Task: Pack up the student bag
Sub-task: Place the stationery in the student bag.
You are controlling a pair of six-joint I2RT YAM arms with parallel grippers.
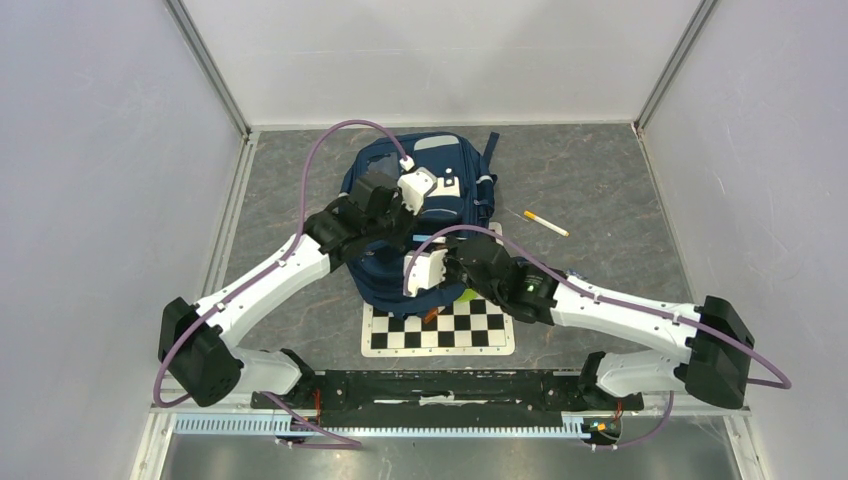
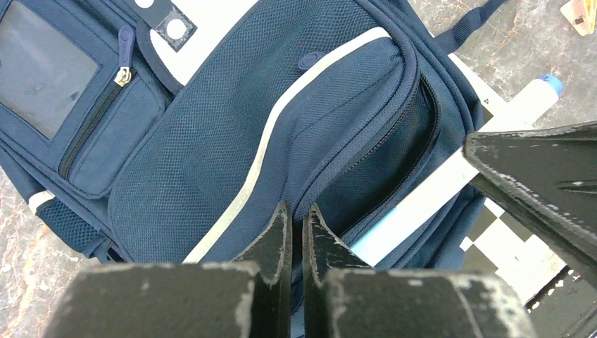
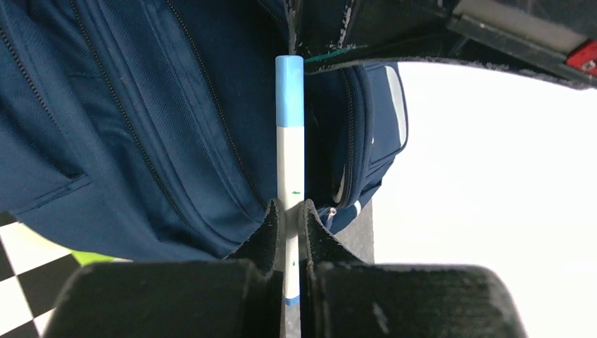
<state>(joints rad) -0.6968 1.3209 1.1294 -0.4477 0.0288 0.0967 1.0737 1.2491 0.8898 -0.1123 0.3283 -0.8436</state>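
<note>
Both arms: white rounded link shells w/ black joint housings. The left arm [image 1: 270, 278] is lower left of the top view, the right arm [image 1: 620, 308] lower right. Big black shoulder block [image 1: 200, 352] at each outer end. Purple cable [image 1: 320, 150] loops off each arm. White cam box [image 1: 417, 187] at each wrist. Small green light [image 1: 528, 288] on the right arm's black section. Bases sit on a black rail [image 1: 450, 385], bottom centre. The left gripper [image 2: 297, 208] & right gripper [image 3: 291, 205] have matte black wedge fingers [image 2: 271, 243], edges chipped pale.
</note>
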